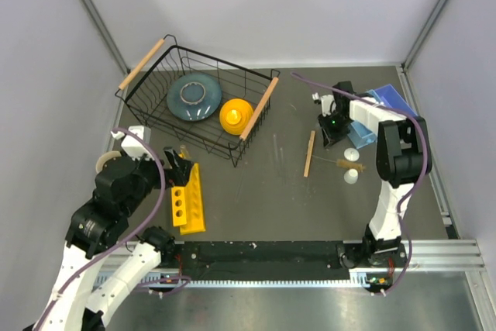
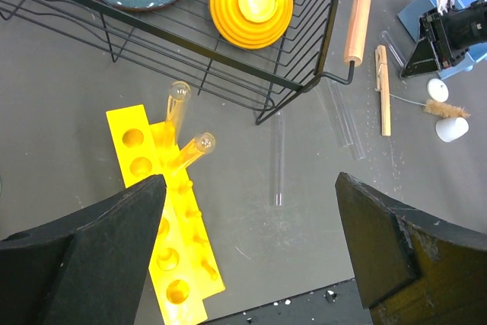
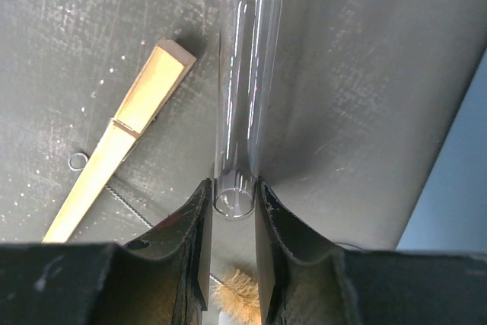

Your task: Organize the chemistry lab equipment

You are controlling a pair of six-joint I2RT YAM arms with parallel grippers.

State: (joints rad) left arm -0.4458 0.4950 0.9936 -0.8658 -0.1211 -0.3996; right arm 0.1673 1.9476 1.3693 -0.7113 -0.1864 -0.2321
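The left gripper (image 2: 247, 188) hangs wide open and holds nothing, above the yellow rack (image 1: 188, 201). The rack lies left of centre by the near edge of the table (image 1: 256, 207). Two rack tubes (image 2: 179, 103) lean in its far holes.

Farther in, toward the right edge, the small items lie close together. Two white pieces (image 2: 451, 129) have the brush (image 2: 449, 109) between them. The stick (image 1: 310, 153) lies just left of them, running near to far. A loose tube (image 2: 279, 157) lies flat left of the stick, beside the basket's near right corner.

Just right of the stick's far end, the right gripper (image 3: 233, 188) points down with its fingers closed against both sides of the held tube (image 3: 243, 89), at its open end. That tube lies beside the stick's end without touching it. Whether it is off the table I cannot tell.

Blue items (image 1: 390, 100) sit at the right edge. At the far left stands the basket (image 1: 225, 61), with the plate (image 1: 194, 97) and dome (image 1: 236, 115) side by side inside.
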